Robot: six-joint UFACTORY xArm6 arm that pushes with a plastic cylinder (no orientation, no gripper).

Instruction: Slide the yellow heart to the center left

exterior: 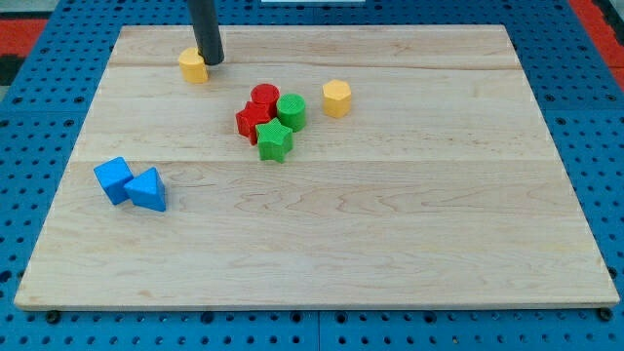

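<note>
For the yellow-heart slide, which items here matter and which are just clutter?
In play:
yellow heart, near the board's top left
my tip, touching the heart's right side

Lying about:
yellow hexagon
red cylinder
red star
green cylinder
green star
blue cube
blue triangle

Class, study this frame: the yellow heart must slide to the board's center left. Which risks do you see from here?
1. My tip sits at the yellow heart's right side, near the board's top edge; an off-centre push could spin the heart away or off the board.
2. The blue cube and blue triangle lie at the left; overshooting may knock them.
</note>
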